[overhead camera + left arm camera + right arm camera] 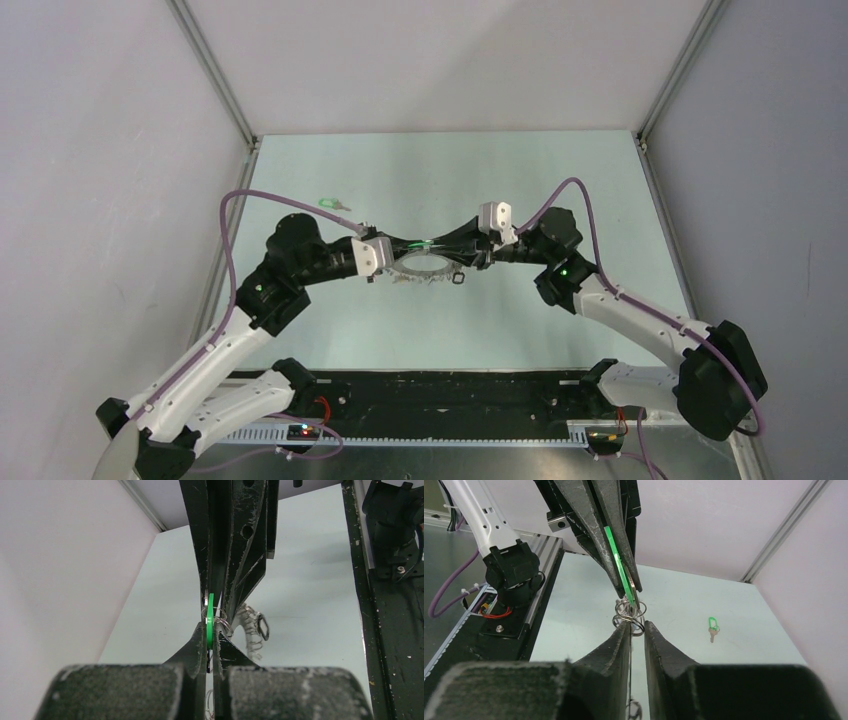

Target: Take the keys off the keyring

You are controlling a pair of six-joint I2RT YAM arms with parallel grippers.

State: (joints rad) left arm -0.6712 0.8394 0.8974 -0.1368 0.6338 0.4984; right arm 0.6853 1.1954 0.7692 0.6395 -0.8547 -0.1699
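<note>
One pale, smooth table (520,330) first, matte and featureless, spread beneath the keyring (425,268). Then left arm (215,350) and right arm (640,315), white shells, black joints, purple cables, bent inward to meet tip to tip just above the keyring; posed so, probably, for pulling in opposite directions. Next down, left gripper (210,632): scuffed black wedge fingers clamped on a green-headed key (210,610), head of flat thin plastic seen edge-on, directly over the keyring. Facing it, right gripper (638,625): the same scratched black wedges, almost together, apparently pinched on the wire loops (629,614) linking that key to the keyring; likely braced there to steady the loops against a pull or twist from the left. Then the keyring itself, midway between both wrists: flat silvery-grey metal, wide band, central hole, fringed with tiny dangling pieces. Resting on the table or hanging clear of it? Hanging, well clear. Smallest, beyond the keyring and off to its left, well apart from it: one loose key (333,206), green looped head, thin silver blade, lying flat on the table, seemingly freed already.
</note>
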